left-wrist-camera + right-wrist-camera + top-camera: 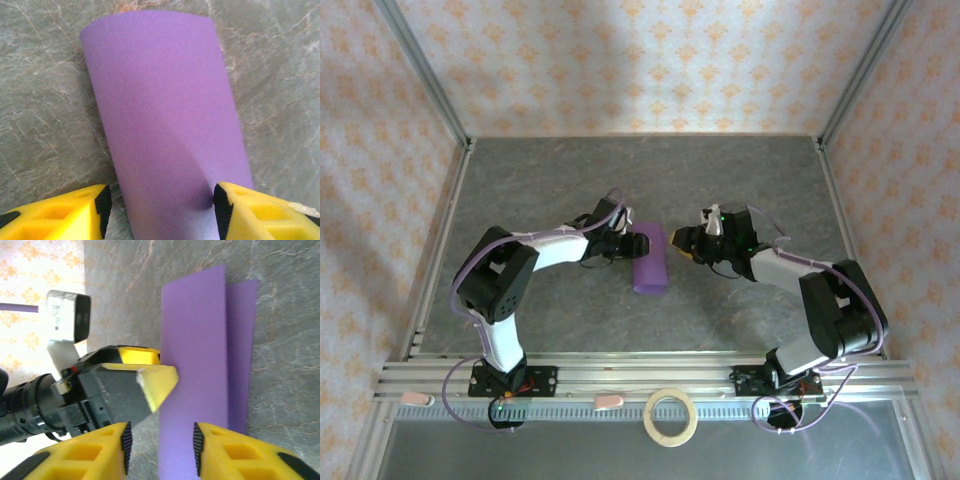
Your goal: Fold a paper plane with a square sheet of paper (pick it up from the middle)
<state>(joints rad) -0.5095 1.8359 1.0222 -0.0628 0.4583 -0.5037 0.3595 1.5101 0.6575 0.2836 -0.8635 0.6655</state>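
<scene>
The square sheet of paper [650, 259] is purple and lies folded over on itself in the middle of the table. Its upper layer [195, 340] bulges above the lower one [242, 340]. My left gripper [628, 240] is at the sheet's left edge. In the left wrist view it [163, 206] is open, with the fold [160, 100] between its fingers. Its right pad [222, 205] dents the paper and its left pad stands clear. My right gripper [682, 243] is open at the sheet's right side, and the paper's edge is not yet between its fingers [161, 446]. A paper plane is out of view.
A tan tape ring [671, 416] lies in front of the metal rail [640, 375] at the near edge. Patterned walls and metal posts [425, 75] close in the grey table [640, 180]. In the right wrist view the left gripper's finger [157, 380] touches the paper.
</scene>
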